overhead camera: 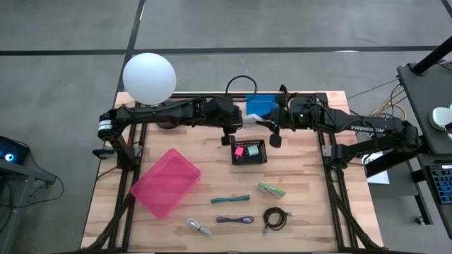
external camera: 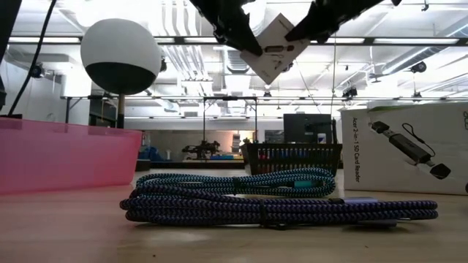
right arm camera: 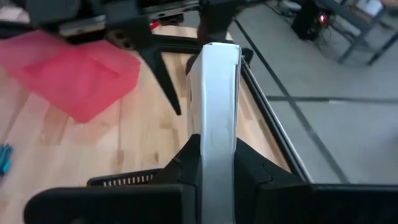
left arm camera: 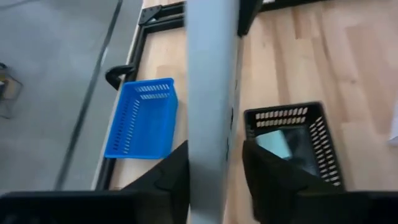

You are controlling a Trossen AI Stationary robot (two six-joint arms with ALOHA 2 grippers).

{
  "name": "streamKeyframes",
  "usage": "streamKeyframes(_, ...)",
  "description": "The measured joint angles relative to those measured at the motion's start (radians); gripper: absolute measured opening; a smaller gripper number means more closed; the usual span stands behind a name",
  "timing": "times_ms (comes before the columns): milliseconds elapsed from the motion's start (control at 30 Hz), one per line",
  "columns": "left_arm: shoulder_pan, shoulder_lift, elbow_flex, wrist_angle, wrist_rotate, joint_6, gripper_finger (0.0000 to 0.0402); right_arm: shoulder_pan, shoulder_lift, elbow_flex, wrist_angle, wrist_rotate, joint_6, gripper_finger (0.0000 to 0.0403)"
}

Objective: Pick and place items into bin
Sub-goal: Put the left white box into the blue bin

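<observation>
A flat white box (external camera: pixel 272 47) hangs in the air between both grippers, above and just beyond the black basket (overhead camera: pixel 248 152). That basket holds a tiny pink cube (overhead camera: pixel 239 149) and a mint-green cube (overhead camera: pixel 251 150). My left gripper (overhead camera: pixel 229 134) is opening around the box and my right gripper (overhead camera: pixel 274 134) is shut on it, from opposite sides. On the near half of the table lie a teal cable (overhead camera: pixel 229 200), a pale green piece (overhead camera: pixel 270 189), a purple cable (overhead camera: pixel 234 219), a black cable (overhead camera: pixel 274 219) and a grey-white cable (overhead camera: pixel 199 226). My left gripper is letting go of the white box (left arm camera: pixel 211 124) between its two fingers (left arm camera: pixel 171 177), which lie by its two broad faces; it comes from the table's left. The box is lifted clear and tilted. My right gripper pinches the other end of the box (right arm camera: pixel 214 118) between its fingers (right arm camera: pixel 186 163), coming from the table's right. The box runs on away from the fingers toward the left arm.
A pink bin (overhead camera: pixel 166 182) lies on the table's near left. A blue basket (overhead camera: pixel 260 106) sits at the far edge behind the grippers. A white globe lamp (overhead camera: pixel 149 76) stands at the far left corner. A printed carton (external camera: pixel 406 152) shows at the right in the low view.
</observation>
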Motion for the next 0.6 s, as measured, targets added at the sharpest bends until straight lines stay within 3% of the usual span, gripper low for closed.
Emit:
streamKeyframes(233,0.002,-0.033,0.003,-0.036,-0.123,0.074,0.0163,-0.076,-0.006,0.001,-0.026,0.014,0.145,0.0035)
streamKeyframes(600,0.024,-0.166,-0.025,-0.064,-0.242,0.091,0.0166,-0.299,-0.003,0.001,-0.022,-0.015,0.352,0.0035)
